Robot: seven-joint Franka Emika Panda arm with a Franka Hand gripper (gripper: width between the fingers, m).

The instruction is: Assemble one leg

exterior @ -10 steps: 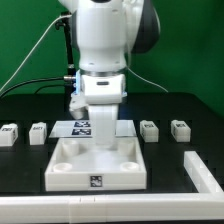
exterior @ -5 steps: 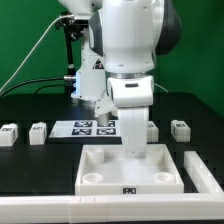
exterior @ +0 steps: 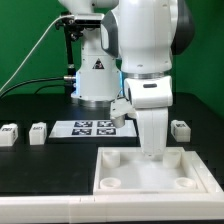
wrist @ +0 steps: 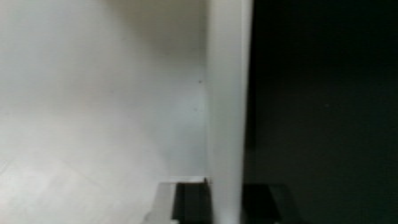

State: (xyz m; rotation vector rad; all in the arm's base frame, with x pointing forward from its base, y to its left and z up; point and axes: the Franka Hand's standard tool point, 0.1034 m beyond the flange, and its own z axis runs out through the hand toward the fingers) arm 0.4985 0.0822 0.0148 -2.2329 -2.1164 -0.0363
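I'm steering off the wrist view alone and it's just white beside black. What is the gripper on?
Observer: The gripper straddles the far wall of the panel, at the exterior view's right.
Operator: Any legs around?
Observer: Three show: a leg and a second leg at the exterior view's left, a third leg at its right, all off the panel.
Operator: And the marker board?
Observer: The marker board lies beyond the panel, toward the exterior view's left.
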